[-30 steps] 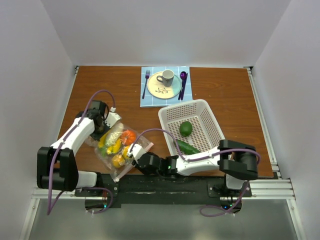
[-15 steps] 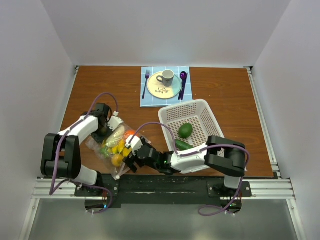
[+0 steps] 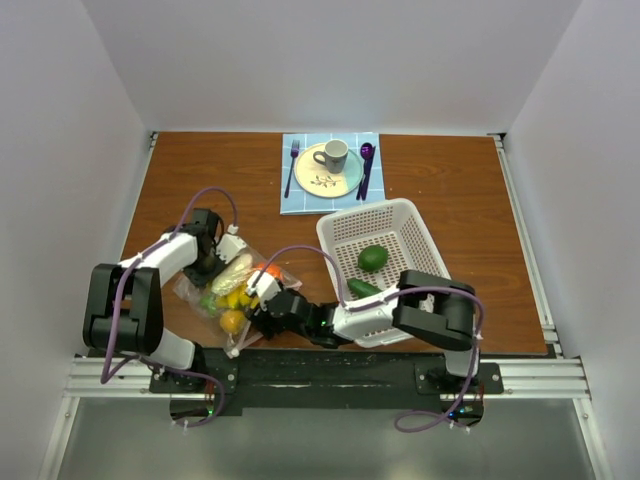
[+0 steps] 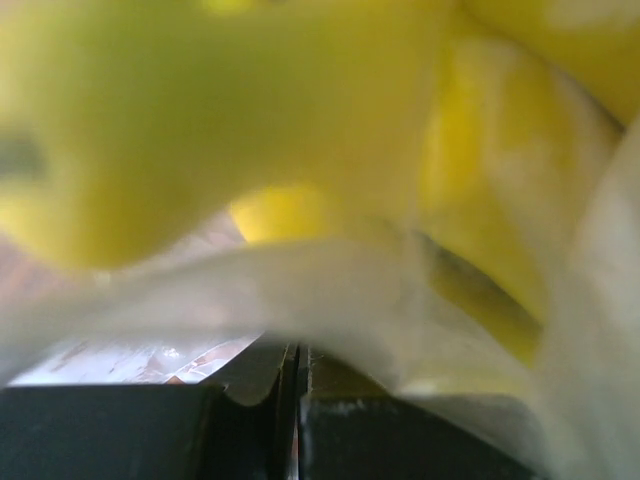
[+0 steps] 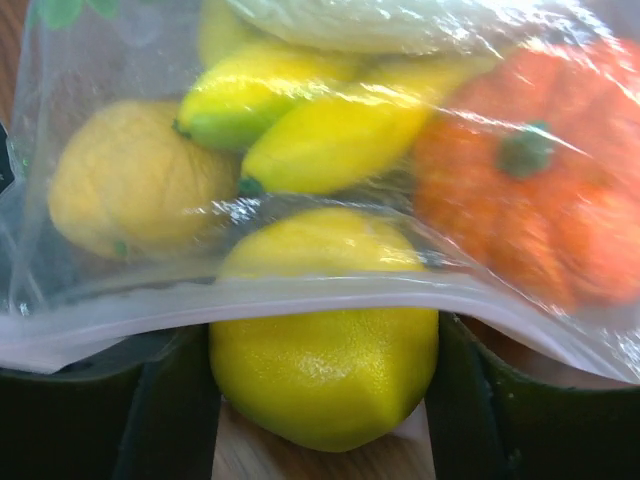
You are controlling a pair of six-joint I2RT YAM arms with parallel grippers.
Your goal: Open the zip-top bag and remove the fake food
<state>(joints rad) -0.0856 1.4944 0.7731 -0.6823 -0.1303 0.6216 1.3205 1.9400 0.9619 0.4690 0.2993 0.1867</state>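
The clear zip-top bag [image 3: 190, 288] lies at the near left of the table with fake food inside: an orange pumpkin [image 5: 540, 200], yellow pieces [image 5: 320, 140] and a pale whitish piece [image 3: 232, 268]. My right gripper [image 3: 258, 300] is at the bag's mouth. Its fingers [image 5: 170, 420] press both sides of a yellow lemon [image 5: 320, 370] that sticks halfway out under the zip strip [image 5: 120, 325]. My left gripper [image 3: 207, 265] is shut on the bag's far left edge. In the left wrist view its jaws [image 4: 297, 350] meet, with plastic film [image 4: 330, 290] draped over them.
A white perforated basket [image 3: 330, 235] stands right of the bag and holds a green round fruit [image 3: 372, 258] and a green cucumber [image 3: 362, 289]. At the back, a blue mat carries a plate [image 3: 318, 180], a cup [image 3: 333, 154], a fork and a purple spoon.
My right gripper has moved left into the bag's mouth, opened wide, then closed around the lemon. The left gripper has moved lower and the bag looks much the same.
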